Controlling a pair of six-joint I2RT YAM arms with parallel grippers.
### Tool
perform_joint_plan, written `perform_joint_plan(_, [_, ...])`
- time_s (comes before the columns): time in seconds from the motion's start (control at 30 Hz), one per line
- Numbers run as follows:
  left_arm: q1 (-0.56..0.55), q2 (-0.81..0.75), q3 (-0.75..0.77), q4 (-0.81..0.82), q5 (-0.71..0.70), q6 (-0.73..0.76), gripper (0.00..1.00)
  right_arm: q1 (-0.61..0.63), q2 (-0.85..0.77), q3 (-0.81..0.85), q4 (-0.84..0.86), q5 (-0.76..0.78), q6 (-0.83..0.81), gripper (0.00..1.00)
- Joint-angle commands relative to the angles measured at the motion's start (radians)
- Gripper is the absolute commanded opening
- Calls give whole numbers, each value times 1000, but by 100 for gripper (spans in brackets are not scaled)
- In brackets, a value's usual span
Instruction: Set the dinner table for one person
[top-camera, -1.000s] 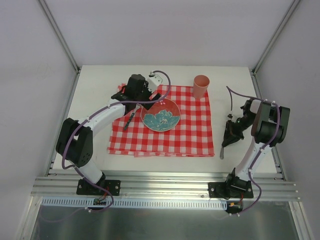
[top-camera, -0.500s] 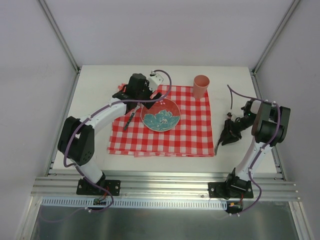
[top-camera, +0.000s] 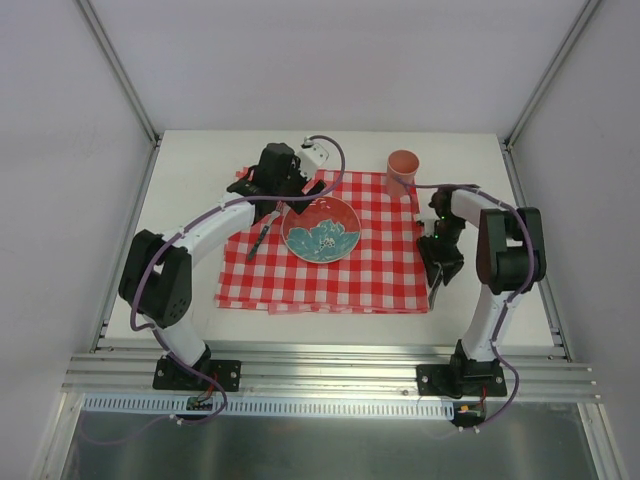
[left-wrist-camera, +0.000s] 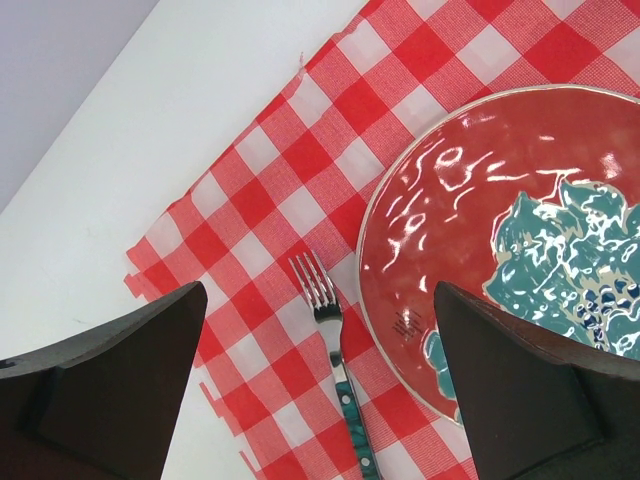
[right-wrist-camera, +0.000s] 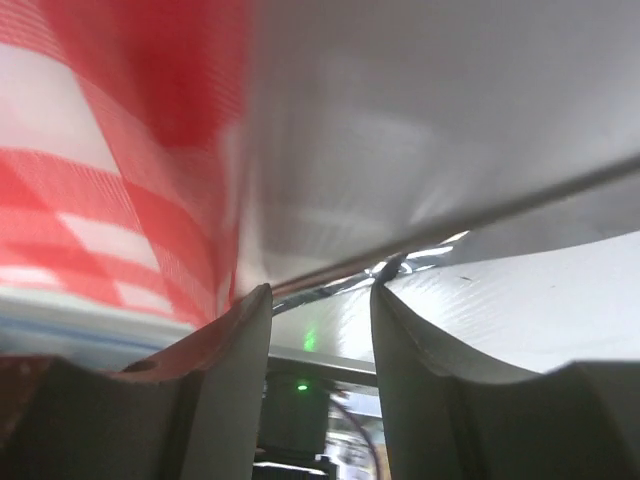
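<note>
Surface: I see the large flat off-white rectangular surface (top-camera: 200, 180) filling the middle of the top view. Its aluminium rail (top-camera: 330, 368) runs along the near edge, where both arm bases are bolted.
Cloth: a red-and-white checked cloth (top-camera: 380, 270) lies flat around the middle of the surface, with bare surface showing on every side.
Plate: a round red ceramic plate with a teal flower pattern (top-camera: 321, 229) sits about mid-cloth, a little towards the far edge.
Fork: a silver-tined fork with a teal handle (left-wrist-camera: 318, 290) lies on the cloth just left of the plate, close to the rim but apart from it (my left wrist view shows a sliver of check between them).
Cup: a salmon-pink cup (top-camera: 402, 172) stands upright at the cloth's far right corner.
Left fingers: the left fingers (left-wrist-camera: 110, 380) are spread wide and hold nothing. They hover over the fork and the plate's left part.
Right fingers: the right fingers (right-wrist-camera: 230, 370) are low at the cloth's right edge, towards its near corner. They are closing on a slim grey metal knife (top-camera: 433, 298) that sticks out nearwards along that edge.
Right wrist view: it is blurred, with check on the left and bare surface on the right. A thin metal strip runs out from the fingertips.
Knife contact: I cannot tell whether it touches the surface.
</note>
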Motion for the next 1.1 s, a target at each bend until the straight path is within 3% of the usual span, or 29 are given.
perform_joint_plan(0.0, [-14, -31, 35, 15, 4, -6, 99, 120, 34, 29, 71, 216, 37, 46])
perform_joint_plan(0.17, [-13, -55, 38, 17, 4, -11, 99, 196, 42, 9, 75, 320, 7, 41])
perform_joint_plan(0.23, [-9, -60, 45, 17, 4, -9, 99, 212, 34, -1, 78, 374, -1, 31])
perform_joint_plan(0.43, [3, -63, 62, 20, 5, -14, 99, 130, 33, -14, 78, 371, -29, 6])
perform_joint_plan(0.57, [1, -52, 68, 20, 11, -16, 99, 79, 47, 0, 72, 359, -44, 1])
perform_joint_plan(1.07, [-29, 66, 186, 18, -2, -5, 99, -178, 152, 219, -102, -210, -75, 2])
